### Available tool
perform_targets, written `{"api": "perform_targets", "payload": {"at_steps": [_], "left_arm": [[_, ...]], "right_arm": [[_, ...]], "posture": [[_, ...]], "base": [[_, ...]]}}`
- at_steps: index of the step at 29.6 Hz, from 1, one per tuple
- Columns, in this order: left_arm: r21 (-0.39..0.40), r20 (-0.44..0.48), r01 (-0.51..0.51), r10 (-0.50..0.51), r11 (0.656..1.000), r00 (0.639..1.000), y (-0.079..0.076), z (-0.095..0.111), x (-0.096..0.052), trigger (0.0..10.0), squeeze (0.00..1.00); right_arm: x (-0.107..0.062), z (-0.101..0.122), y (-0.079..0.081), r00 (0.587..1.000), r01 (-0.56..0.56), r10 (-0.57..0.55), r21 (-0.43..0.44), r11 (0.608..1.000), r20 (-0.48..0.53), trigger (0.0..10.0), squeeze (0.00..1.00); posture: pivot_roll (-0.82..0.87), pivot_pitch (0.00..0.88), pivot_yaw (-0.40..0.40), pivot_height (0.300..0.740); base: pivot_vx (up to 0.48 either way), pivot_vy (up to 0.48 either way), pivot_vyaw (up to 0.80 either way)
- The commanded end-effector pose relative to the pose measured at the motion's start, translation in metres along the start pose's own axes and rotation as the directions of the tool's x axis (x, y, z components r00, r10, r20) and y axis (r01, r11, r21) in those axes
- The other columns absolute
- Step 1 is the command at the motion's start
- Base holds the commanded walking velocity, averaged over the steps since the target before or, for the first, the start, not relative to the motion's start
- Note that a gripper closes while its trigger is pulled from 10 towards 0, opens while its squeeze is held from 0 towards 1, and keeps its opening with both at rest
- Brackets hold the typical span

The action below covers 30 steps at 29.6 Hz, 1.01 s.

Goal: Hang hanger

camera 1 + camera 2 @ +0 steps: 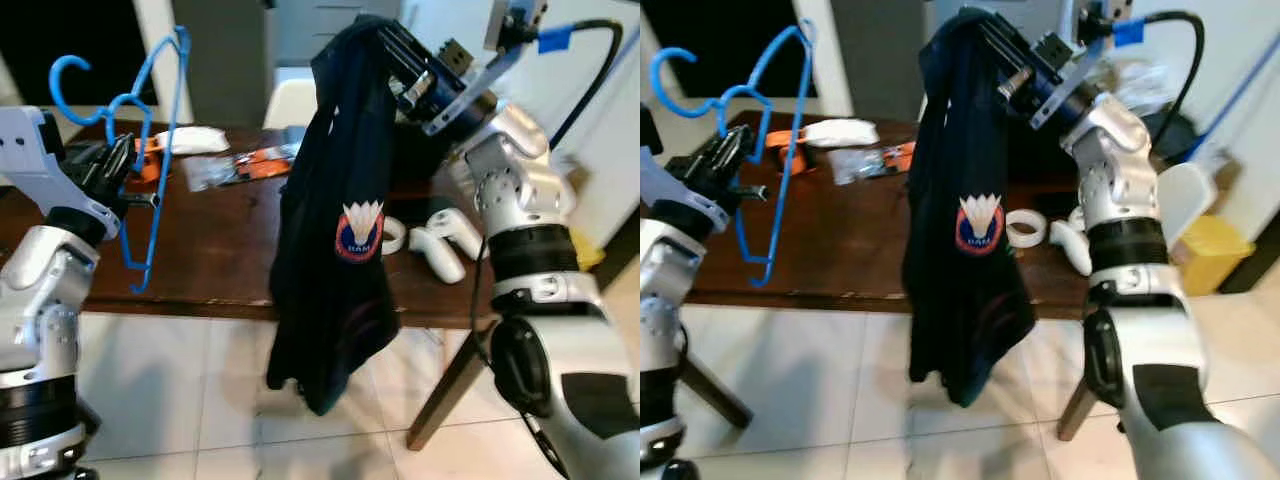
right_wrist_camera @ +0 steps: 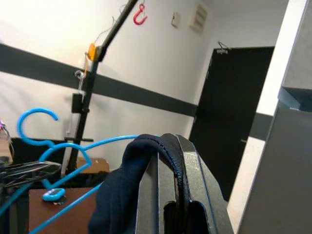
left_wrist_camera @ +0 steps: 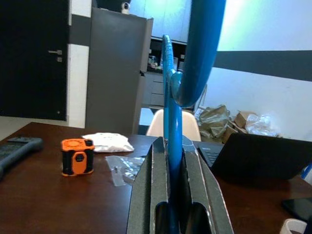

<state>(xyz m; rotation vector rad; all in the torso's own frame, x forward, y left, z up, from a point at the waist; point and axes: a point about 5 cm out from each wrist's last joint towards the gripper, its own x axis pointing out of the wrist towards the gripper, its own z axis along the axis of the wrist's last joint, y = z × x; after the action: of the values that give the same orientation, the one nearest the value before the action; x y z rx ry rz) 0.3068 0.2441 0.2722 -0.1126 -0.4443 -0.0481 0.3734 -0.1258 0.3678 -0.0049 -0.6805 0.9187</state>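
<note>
Left gripper (image 1: 118,160): raised at the left over the table edge; fingers clamped together on the hanger wire.
Hanger (image 1: 150,150): blue, held roughly upright, hook (image 1: 68,75) uppermost, lower bar hanging down short of the table's near edge; bare, well apart from the garment.
Table (image 1: 215,260): dark wood; carries an orange tape measure (image 3: 77,156), a white pouch (image 3: 107,141), a clear packet, a tape roll (image 1: 1022,226) and white controllers (image 1: 445,240).
Garment (image 1: 335,230): dark, red-and-white badge on the front; hangs from its top edge down in front of the table, hem clear of the floor.
Right gripper (image 1: 395,60): raised high at the right; fingers pinched shut on the garment's top edge.
Progress: hanger and garment each lifted, one per arm; garment not yet on the hanger, hanger not yet on any rail. Judged early to middle stage.
Remaining: probably feed the hanger into the garment, then carry to a rail and hook on.
Left wrist view: gives the wire seated between the finger pads (image 3: 151,195), plus a laptop (image 3: 263,156) on the table.
Right wrist view: gives the cloth fold over the fingers and a stand with a red hook (image 2: 140,14), a possible hanging place.
</note>
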Motion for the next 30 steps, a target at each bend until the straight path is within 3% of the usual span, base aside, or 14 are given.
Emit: {"api": "perform_targets", "payload": {"at_steps": [1,7,8,20,22,24,25,26,28,29,30], "left_arm": [[0.011,-0.022,-0.015,0.015,1.0,1.0,-0.004,-0.009,-0.001,10.0,0.0],[0.033,-0.03,-0.036,0.037,0.999,0.999,-0.01,-0.014,0.0,10.0,0.0],[0.067,-0.026,-0.049,0.051,0.997,0.998,-0.015,-0.014,0.001,10.0,0.0],[0.099,-0.02,-0.057,0.059,0.993,0.998,-0.025,-0.016,0.002,10.0,0.0],[0.104,-0.015,-0.045,0.047,0.994,0.999,-0.034,-0.017,0.003,10.0,0.0],[0.104,-0.015,-0.045,0.047,0.994,0.999,-0.034,-0.017,0.003,10.0,0.0],[0.105,-0.014,-0.042,0.043,0.994,0.999,-0.038,-0.018,0.003,10.0,0.0],[0.105,-0.014,-0.042,0.043,0.994,0.999,-0.038,-0.018,0.003,10.0,0.0],[0.106,-0.011,-0.047,0.048,0.993,0.999,-0.044,-0.019,0.003,10.0,0.0],[0.106,-0.011,-0.047,0.048,0.993,0.999,-0.044,-0.019,0.003,10.0,0.0],[0.103,-0.009,-0.06,0.062,0.993,0.998,-0.045,-0.02,0.003,10.0,0.0]], "right_arm": [[0.01,0.01,0.003,1.0,-0.018,0.018,-0.019,1.0,0.018,10.0,0.0],[0.015,0.008,0.014,0.997,-0.08,0.08,-0.016,0.997,0.007,10.0,0.0],[0.018,0.01,0.019,0.994,-0.111,0.111,-0.011,0.994,0.013,10.0,0.0],[0.02,0.011,0.023,0.99,-0.137,0.137,-0.001,0.991,0.02,10.0,0.0],[0.022,0.019,0.025,0.985,-0.155,0.151,0.039,0.987,0.084,10.0,0.0],[0.022,0.019,0.025,0.985,-0.155,0.151,0.039,0.987,0.084,10.0,0.0],[0.025,0.03,0.023,0.978,-0.157,0.145,0.077,0.985,0.149,10.0,0.0],[0.025,0.03,0.023,0.978,-0.157,0.145,0.077,0.985,0.149,10.0,0.0],[0.031,0.056,0.018,0.953,-0.164,0.122,0.136,0.977,0.276,10.0,0.0],[0.031,0.056,0.018,0.953,-0.164,0.122,0.136,0.977,0.276,10.0,0.0],[0.034,0.07,0.016,0.936,-0.171,0.11,0.158,0.973,0.335,10.0,0.0]], "posture": [[0.02,0.0,-0.086,0.74],[0.02,0.0,-0.087,0.74],[0.02,0.0,-0.086,0.74],[0.02,0.0,-0.086,0.74],[0.02,0.0,-0.083,0.74],[0.02,0.0,-0.083,0.74],[0.02,0.0,-0.083,0.74],[0.02,0.0,-0.083,0.74],[0.02,0.0,-0.082,0.74],[0.02,0.0,-0.082,0.74],[0.02,0.0,-0.081,0.74]], "base": [[0.48,0.0,0.0],[0.48,0.0,0.0],[0.458,0.0,0.0],[0.453,0.0,0.0],[0.446,0.0,0.0],[0.442,0.0,0.0],[0.428,0.0,0.0],[0.428,0.0,0.0],[0.409,0.0,0.0],[0.398,0.0,0.0],[0.33,0.0,0.0]]}}
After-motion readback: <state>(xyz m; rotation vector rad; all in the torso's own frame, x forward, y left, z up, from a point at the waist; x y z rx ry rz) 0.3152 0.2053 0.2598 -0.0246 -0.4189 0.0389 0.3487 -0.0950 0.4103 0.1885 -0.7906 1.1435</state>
